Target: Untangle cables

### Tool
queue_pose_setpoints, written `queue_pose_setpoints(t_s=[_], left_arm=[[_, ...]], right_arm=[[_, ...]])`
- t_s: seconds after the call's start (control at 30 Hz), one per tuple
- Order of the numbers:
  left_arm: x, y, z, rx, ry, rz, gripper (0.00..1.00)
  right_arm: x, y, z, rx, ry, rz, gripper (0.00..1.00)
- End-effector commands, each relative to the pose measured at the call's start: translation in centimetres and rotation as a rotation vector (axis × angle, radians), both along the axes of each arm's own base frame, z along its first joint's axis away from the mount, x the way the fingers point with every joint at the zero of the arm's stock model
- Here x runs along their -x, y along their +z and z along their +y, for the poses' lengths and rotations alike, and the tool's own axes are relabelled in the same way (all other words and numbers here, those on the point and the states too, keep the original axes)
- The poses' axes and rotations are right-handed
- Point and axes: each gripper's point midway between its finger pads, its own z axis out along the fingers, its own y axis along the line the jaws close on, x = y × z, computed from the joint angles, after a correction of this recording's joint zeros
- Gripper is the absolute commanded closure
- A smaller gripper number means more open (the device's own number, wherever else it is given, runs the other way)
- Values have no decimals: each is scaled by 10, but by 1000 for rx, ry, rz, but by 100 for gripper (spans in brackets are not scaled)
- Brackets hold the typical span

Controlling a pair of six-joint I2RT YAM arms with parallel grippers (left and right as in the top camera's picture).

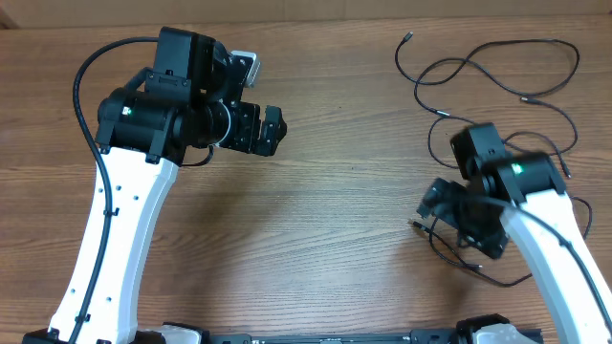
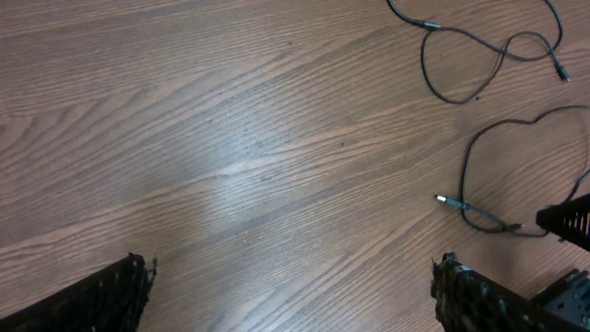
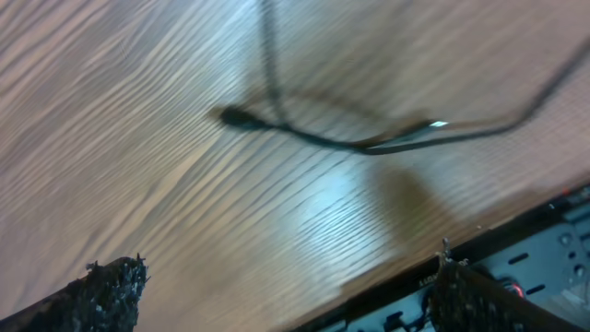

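Right gripper [image 1: 457, 227], seen from overhead, hangs low over the near loops of the cables [image 1: 466, 60], which sprawl over the right side of the table [image 1: 335, 239]; the left gripper [image 1: 274, 129] sits well apart. Left wrist view: its jaws gape, empty. Right wrist view, blurred: jaws spread wide, nothing between them, and strands apparently cross just ahead. The robot would do best to pinch one strand beside that crossing and draw it clear slowly.

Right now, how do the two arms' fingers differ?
The left fingers hang over bare table, with the cables off to one side; the right fingers sit directly above them. The left arm reaches toward the table's middle; the right arm is at the cable pile. Both pairs are spread open and hold nothing.
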Motion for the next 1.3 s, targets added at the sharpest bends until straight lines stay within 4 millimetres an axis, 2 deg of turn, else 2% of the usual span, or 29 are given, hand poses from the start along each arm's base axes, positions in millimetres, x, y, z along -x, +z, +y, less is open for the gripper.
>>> queue_pose_setpoints(t_s=[0.0,0.23,0.33,0.37,0.5,0.67,0.8,0.83,1.13,1.27], left_arm=[[2,4,1,9,17,-4,0],[4,3,1,7,17,3,1],[5,2,2,6,17,10,0],[5,2,2,5,17,12,0],[5,2,2,5,17,10,0],[2,4,1,9,17,-4,0],[1,5,1,11,17,-9,0],[1,5,1,11,17,-9,1],[1,5,1,10,17,-8,0],[1,5,1,10,17,-8,1]], right_arm=[[4,-18,-19,76,-142,-19,0],[-8,-74,-25,0,-243,-28,0],[-5,-85,-28,-76,-322,10,0],[-2,-89,-36,-90,-378,34,0],[6,-96,-46,-99,-446,73,0],[7,-107,-35,-166,-446,69,1],[2,-119,-29,-208,-451,36,25],[3,-122,-29,-206,-470,34,28],[3,-126,-29,-209,-493,28,32],[12,-125,-27,-204,-485,67,30]])
